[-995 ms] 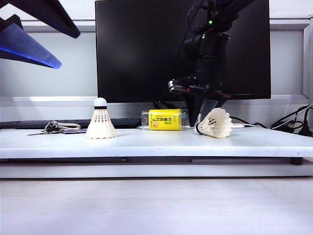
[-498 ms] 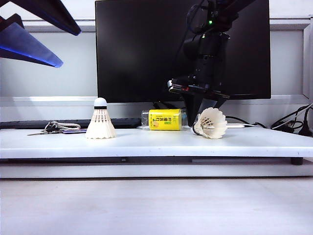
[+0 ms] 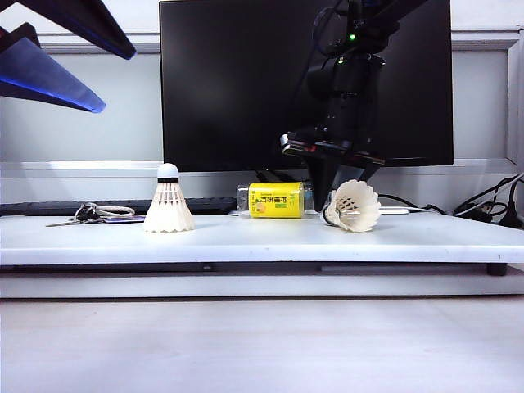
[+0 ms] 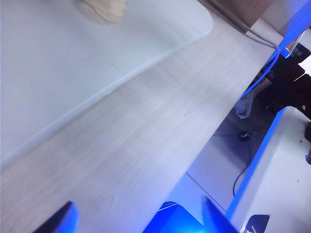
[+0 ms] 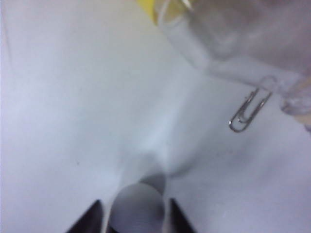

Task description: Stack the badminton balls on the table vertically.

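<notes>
One badminton ball (image 3: 168, 202) stands upright, cork tip up, on the left part of the white table (image 3: 246, 241). The other badminton ball (image 3: 354, 206) lies on its side right of the middle, its skirt opening towards the exterior camera. My right gripper (image 3: 326, 201) reaches down just behind it. In the right wrist view my right gripper (image 5: 137, 216) has its two dark fingers close on either side of the rounded cork tip (image 5: 138, 206). My left gripper (image 3: 116, 82) hangs high at the far left, open and empty (image 4: 141, 221). The lying ball's skirt (image 4: 104, 7) shows at the edge of the left wrist view.
A yellow-labelled clear bottle (image 3: 276, 200) lies behind the middle of the table, in front of a black monitor (image 3: 246, 82). Keys (image 3: 94, 213) lie at the back left and cables (image 3: 491, 209) at the back right. A paper clip (image 5: 249, 112) rests near the bottle.
The lying badminton ball has shifted slightly left and turned its skirt more towards the camera. The left arm has stayed still.
</notes>
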Action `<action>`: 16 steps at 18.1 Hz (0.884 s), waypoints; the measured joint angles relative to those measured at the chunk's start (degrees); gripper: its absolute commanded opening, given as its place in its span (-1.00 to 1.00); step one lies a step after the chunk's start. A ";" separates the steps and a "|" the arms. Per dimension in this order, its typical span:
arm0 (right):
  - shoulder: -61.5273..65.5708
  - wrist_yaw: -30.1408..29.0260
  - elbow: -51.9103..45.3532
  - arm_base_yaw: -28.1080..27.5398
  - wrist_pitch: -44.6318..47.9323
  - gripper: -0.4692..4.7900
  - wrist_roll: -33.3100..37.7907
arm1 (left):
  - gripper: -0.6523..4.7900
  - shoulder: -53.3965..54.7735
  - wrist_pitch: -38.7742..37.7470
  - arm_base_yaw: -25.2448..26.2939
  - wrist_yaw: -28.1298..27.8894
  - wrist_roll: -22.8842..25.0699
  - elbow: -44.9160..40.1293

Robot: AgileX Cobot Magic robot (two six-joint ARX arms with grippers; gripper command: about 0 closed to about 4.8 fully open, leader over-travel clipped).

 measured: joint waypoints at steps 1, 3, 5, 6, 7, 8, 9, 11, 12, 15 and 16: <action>0.00 0.00 0.00 0.00 -0.22 -0.13 0.00 | 0.49 0.00 0.00 0.00 0.00 0.00 0.00; 0.00 0.00 0.00 0.00 -0.39 -0.13 0.00 | 0.49 0.00 0.00 0.00 0.00 0.00 0.00; 0.00 0.00 0.00 0.00 -0.39 -0.13 0.00 | 0.49 0.00 0.00 0.00 0.00 0.00 0.00; 0.00 -0.04 0.00 0.00 -0.39 -0.13 0.00 | 0.49 0.00 0.00 0.00 0.00 0.00 0.00; 0.00 -0.17 -0.02 0.00 -0.39 -0.13 0.00 | 0.49 0.00 0.00 0.00 0.00 0.00 0.00; 0.00 -0.24 -0.11 0.00 -0.39 -0.13 0.02 | 0.49 0.00 0.00 0.00 0.00 0.00 0.00; 0.00 -0.26 -0.52 0.00 -0.35 -0.13 0.00 | 0.49 0.00 0.00 0.00 0.00 0.00 0.00; 0.04 -0.26 -1.68 0.00 -0.37 -0.13 0.00 | 0.49 0.00 0.00 0.00 0.02 0.00 0.00; 0.04 -0.26 -2.14 0.00 -0.46 -0.14 0.00 | 0.49 0.00 0.00 0.00 0.00 0.00 0.00; 0.04 -0.22 -2.27 0.00 -0.52 -0.19 0.00 | 0.49 0.00 0.00 0.00 0.00 0.02 0.00; 0.04 -0.22 -2.27 0.00 -0.52 -0.19 0.02 | 0.49 0.00 0.00 0.00 0.00 0.02 0.00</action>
